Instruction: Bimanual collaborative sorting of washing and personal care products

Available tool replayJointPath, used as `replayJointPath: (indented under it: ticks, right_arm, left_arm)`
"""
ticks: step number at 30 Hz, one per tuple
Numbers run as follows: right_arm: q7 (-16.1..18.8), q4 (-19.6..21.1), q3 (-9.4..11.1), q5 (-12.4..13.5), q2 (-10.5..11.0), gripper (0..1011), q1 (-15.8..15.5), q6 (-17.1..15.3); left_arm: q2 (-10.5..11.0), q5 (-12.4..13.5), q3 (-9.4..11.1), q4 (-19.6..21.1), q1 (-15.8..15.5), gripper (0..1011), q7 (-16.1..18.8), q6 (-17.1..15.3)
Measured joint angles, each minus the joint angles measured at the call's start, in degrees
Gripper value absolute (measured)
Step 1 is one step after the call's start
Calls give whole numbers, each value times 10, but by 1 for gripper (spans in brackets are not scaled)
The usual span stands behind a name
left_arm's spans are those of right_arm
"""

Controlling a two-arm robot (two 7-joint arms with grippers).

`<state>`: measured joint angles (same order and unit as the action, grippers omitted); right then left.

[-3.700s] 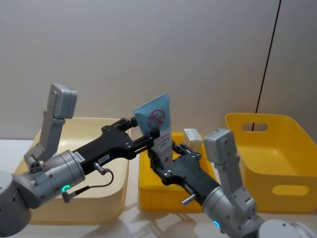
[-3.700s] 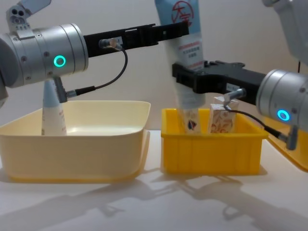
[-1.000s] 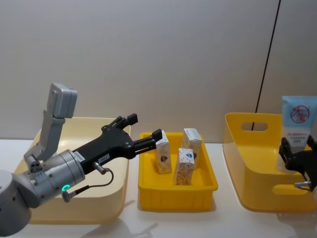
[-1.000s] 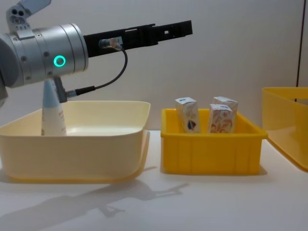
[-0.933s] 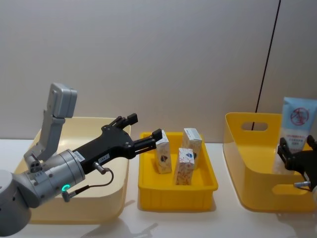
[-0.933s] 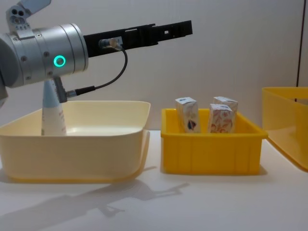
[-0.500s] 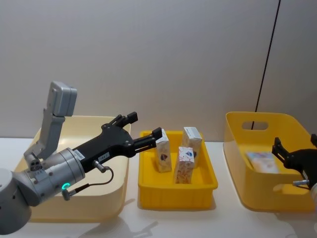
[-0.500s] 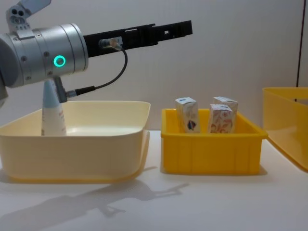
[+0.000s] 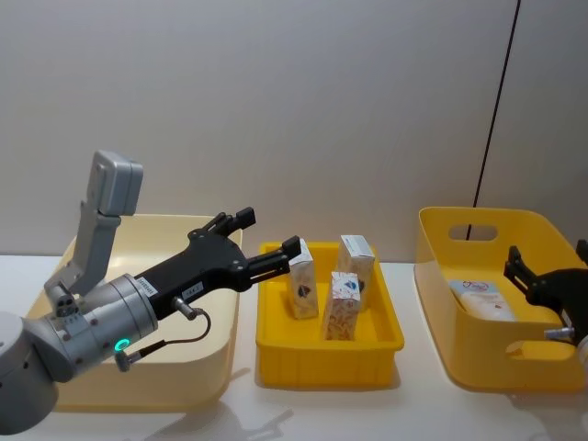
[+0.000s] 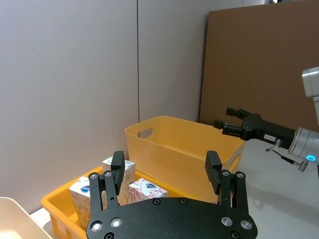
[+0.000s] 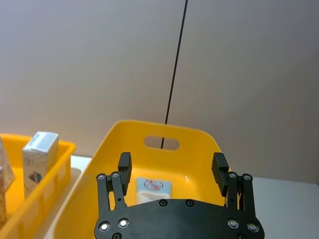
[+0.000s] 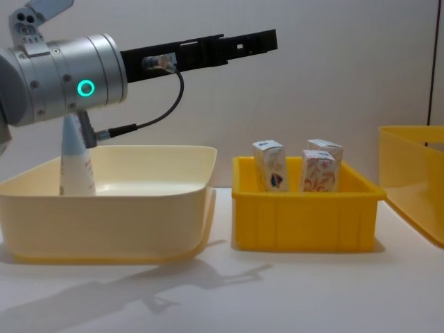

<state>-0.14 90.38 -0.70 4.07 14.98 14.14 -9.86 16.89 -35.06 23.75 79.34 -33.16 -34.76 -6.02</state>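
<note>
Head view: the right claw (image 9: 547,265) is held spread and empty above the big bin (image 9: 478,363), inside its rims, with a tube (image 9: 483,299) lying flat on the floor. The left claw (image 9: 268,233) is held spread over the left edge of the tray (image 9: 326,372), beside three upright cartons (image 9: 303,280).
</note>
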Motion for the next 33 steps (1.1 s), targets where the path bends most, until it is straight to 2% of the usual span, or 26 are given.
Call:
replayJointPath:
  ticks: [14, 21, 30, 33]
  right_arm:
    - [39, 23, 15, 31, -6, 1001, -3, 77]
    - [45, 28, 17, 37, -7, 1001, -4, 86]
    - [44, 41, -6, 51, 2, 1001, -28, 84]
    - [44, 52, -24, 63, 8, 1001, -47, 83]
  left_arm:
    - [1, 4, 0, 2, 3, 1003, 5, 0]
    - [7, 31, 3, 18, 26, 1004, 44, 6]
    - [16, 78, 7, 46, 65, 1003, 113, 17]
    - [19, 90, 9, 53, 75, 1003, 130, 20]
